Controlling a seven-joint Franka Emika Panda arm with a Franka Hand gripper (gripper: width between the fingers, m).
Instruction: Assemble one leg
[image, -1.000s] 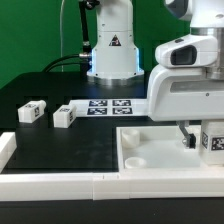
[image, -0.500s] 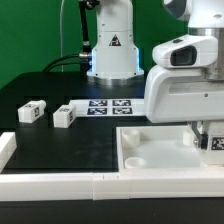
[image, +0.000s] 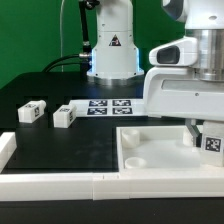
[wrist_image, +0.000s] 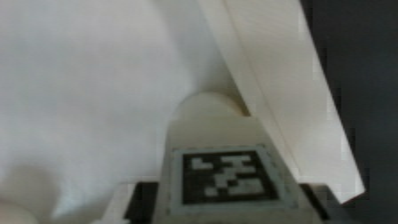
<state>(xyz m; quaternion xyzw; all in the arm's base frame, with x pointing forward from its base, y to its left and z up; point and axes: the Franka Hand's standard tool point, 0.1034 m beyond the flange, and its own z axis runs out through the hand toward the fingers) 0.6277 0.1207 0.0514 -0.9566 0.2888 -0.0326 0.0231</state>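
My gripper (image: 205, 133) is shut on a leg (image: 213, 141), a stubby white block with a black-and-white tag, and holds it over the large white panel (image: 150, 155) at the exterior view's right. In the wrist view the leg (wrist_image: 222, 150) fills the space between my fingers (wrist_image: 146, 203) and points at the panel's white floor (wrist_image: 89, 90) beside its raised rim (wrist_image: 267, 70). Two more legs, one (image: 31, 112) and another (image: 64, 116), lie on the black table at the exterior view's left.
The marker board (image: 108, 105) lies on the table behind the panel. A white robot base (image: 112, 50) stands at the back. A white rail (image: 60, 183) runs along the table's front edge.
My gripper with the leg has barely moved over the panel. The other legs have not moved.
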